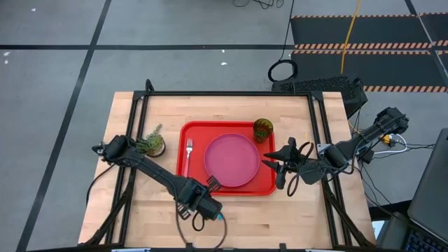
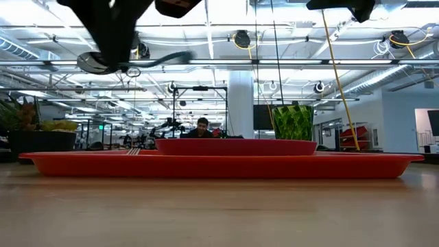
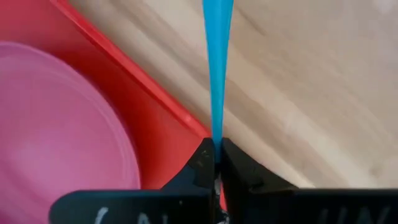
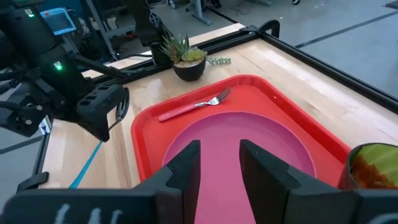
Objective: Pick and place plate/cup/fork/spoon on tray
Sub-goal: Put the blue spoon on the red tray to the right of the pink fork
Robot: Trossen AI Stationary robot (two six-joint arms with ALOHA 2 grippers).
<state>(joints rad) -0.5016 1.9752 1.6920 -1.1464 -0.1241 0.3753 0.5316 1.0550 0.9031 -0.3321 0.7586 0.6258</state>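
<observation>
On the pale wooden table [image 1: 294, 217] lies the glossy red rounded tray [image 1: 268, 183], bearing the round pink plate [image 1: 232, 160], ribbed green cup [image 1: 263, 129] and fork [image 1: 188, 155]. The left gripper [image 3: 217, 163] pinches the spoon [image 3: 217, 68] by its slim blue handle beside the tray's corner; the right gripper [image 4: 219, 158] hovers parted.

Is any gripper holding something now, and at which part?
The left gripper holds the spoon by the bowl end of its blue handle. The right gripper is open and holds nothing.
</observation>
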